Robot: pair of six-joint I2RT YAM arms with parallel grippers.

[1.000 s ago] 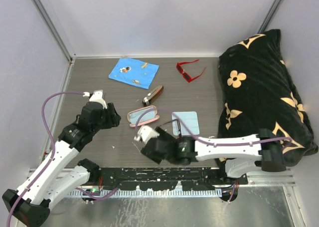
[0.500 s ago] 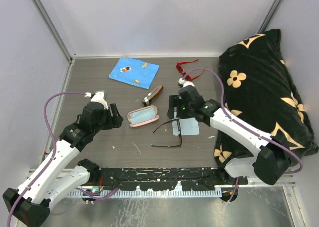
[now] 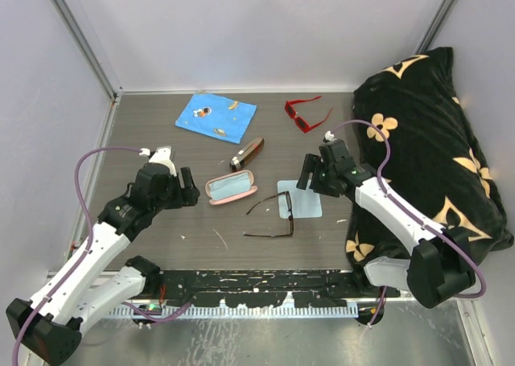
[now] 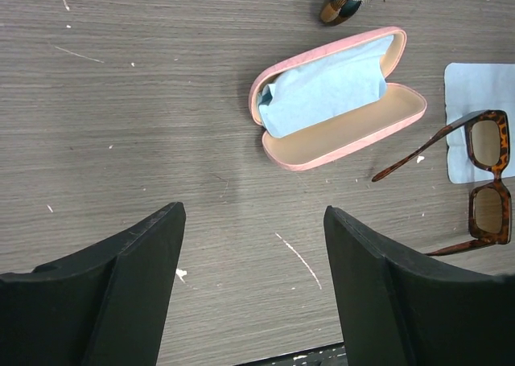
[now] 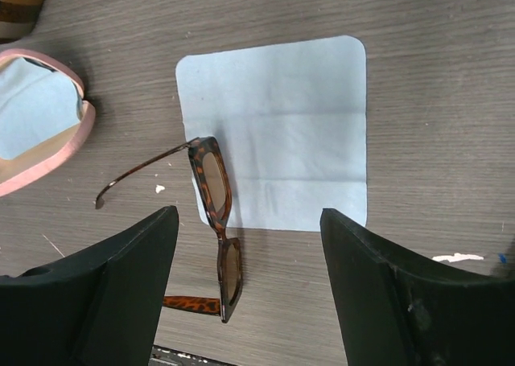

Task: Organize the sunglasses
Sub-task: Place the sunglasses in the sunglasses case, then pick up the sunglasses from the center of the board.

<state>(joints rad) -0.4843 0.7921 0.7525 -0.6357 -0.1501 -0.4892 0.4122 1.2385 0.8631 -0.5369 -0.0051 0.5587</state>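
While the left gripper has spread its fingers, empty, beside the open pink case, the brown sunglasses now lie released, unfolded, partly on the blue cloth. The right gripper has withdrawn, fingers apart and empty. The red sunglasses lie at the rear. Casing is judged pending.

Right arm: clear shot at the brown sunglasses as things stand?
Probably yes. The right gripper hangs open close by, and the brown sunglasses lie unfolded, partly on the blue cloth, with nothing over them. The pink case sits apart, off to one side.
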